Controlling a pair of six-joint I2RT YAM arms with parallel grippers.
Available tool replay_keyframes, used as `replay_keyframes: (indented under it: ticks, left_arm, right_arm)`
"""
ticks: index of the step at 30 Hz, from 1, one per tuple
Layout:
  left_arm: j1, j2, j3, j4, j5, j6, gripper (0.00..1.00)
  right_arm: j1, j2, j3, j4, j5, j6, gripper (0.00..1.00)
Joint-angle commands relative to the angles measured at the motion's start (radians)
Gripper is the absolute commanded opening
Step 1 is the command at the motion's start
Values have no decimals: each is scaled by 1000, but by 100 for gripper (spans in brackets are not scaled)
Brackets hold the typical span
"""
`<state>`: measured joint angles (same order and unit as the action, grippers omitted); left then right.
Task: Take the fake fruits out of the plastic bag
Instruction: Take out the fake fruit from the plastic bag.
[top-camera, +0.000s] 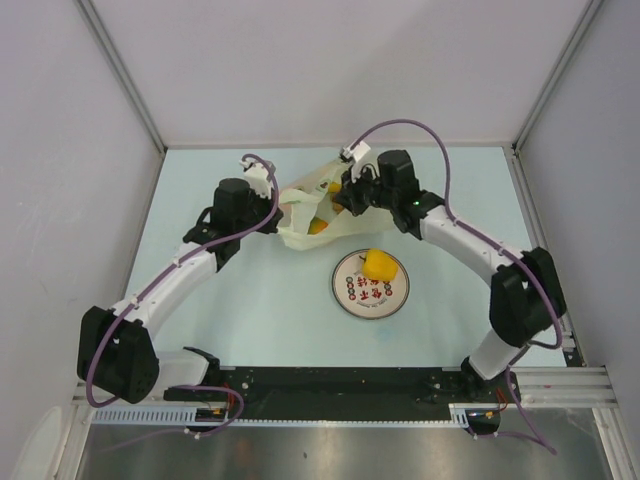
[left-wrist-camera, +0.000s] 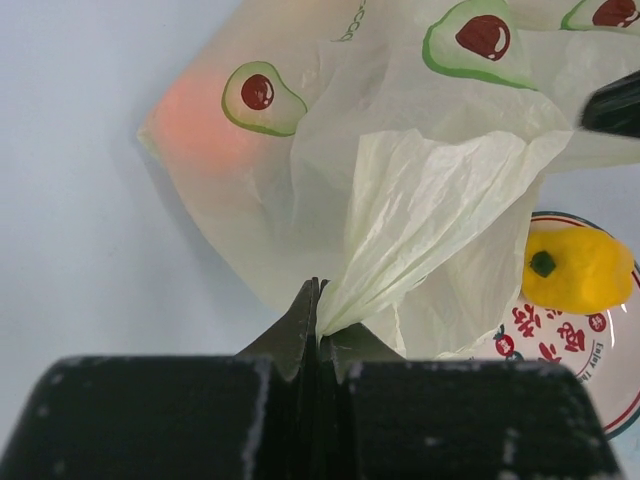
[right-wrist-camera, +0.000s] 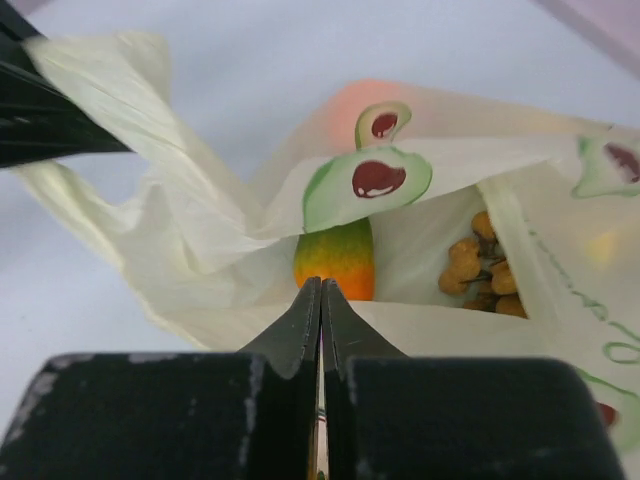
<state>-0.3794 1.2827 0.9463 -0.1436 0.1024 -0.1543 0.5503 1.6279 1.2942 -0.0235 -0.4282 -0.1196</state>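
Fruit in the bag: the crinkled, pale cream bag (top-camera: 315, 215), printed with avocado halves, sits at the far middle of the table with its mouth pulled open. Inside stands a green-to-orange mango (right-wrist-camera: 335, 258), with a brown cluster (right-wrist-camera: 480, 265) to its right and an orange blur (left-wrist-camera: 200, 115) glowing through the thin film. One yellow fruit (top-camera: 379, 264) with a green stem spot lies outside, on a plate (top-camera: 340, 298) just beside the bag.

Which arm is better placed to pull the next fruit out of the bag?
Right. The right gripper sits at the open mouth of the plastic bag, shut, with the mango just beyond its fingertips and the brown cluster beside it. The left gripper is shut on a bunched fold of bag.
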Motion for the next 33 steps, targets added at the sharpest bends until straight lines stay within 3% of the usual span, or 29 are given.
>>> replay_keyframes:
  ticks: [1,5,10,14,24,26,27,30,32,33]
  left_arm:
    - [7,-39,43,-11,-36,35,0]
    - [7,-57,39,-33,-32,35,0]
    - [7,-109,-4,-76,-151,120,0]
    - [7,-158,-79,-93,-185,220,0]
    - [5,-194,-142,-114,-52,190,0]
    - [5,-195,-135,-119,-50,188,0]
    - [4,-197,-132,-120,-52,188,0]
    - [5,-195,-119,-129,-53,190,0]
    - [5,-195,-119,-125,-50,190,0]
    - [5,-195,-119,-123,-49,190,0]
  right_arm:
    - [42,122,16,71,98,61,0]
    - [111,222,14,74,178,18,0]
    - [192,263,14,28,71,-63,0]
    - [194,267,14,-6,78,-57,0]
    - [197,286,37,168,203,-51,1]
    - [200,312,56,169,242,-37,13]
    - [200,322,59,175,259,-32,34]
    - [204,355,77,191,328,-34,71]
    - [206,386,97,198,344,-34,79]
    - [206,397,103,198,365,-31,89]
